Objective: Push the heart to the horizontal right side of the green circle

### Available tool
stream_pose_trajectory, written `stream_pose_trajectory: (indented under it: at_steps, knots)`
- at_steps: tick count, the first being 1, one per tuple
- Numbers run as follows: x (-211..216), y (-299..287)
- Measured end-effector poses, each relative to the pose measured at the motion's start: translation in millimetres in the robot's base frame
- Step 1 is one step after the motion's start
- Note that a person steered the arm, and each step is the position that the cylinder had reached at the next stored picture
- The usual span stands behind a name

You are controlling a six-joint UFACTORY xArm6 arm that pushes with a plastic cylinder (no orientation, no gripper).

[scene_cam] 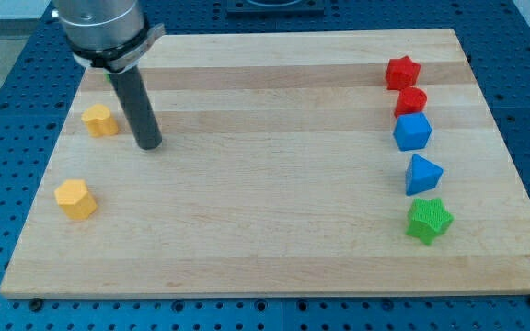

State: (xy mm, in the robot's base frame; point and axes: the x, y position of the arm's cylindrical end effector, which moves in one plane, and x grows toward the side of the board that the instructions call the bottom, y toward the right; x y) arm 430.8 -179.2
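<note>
- The yellow heart point(100, 119) sits near the board's left edge, toward the view's top.
- My tip point(149, 144) stands just to the heart's right, slightly lower, apart from it; it is a bare rod with no jaws, holding nothing.
- A sliver of green point(109, 76) shows behind the rod near the view's top; I judge it the green circle, mostly hidden.
- The heart must go rightward, so my tip is on the wrong side.
- A yellow hexagon-like block point(75, 199) lies below; red, blue and green blocks line the right.

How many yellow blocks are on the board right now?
2: a yellow heart at the view's upper left, just left of my tip, and a yellow block below it. The arm may hide others.
</note>
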Motion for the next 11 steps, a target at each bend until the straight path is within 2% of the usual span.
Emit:
stream_pose_trajectory:
  at_steps: [1,2,4,5,6,7,8,9,10,11]
  knots:
    - [15.2,-49.9]
    - [10.2,-84.2]
    - [-51.6,-80.6]
    - [-51.9,-75.2]
    - [-81.2,-14.7]
    - [-84.8,-7.1]
    - [-88.4,-28.3]
    - [-122.0,1.4]
    - [-114.3,66.8]
    - [-112.6,92.3]
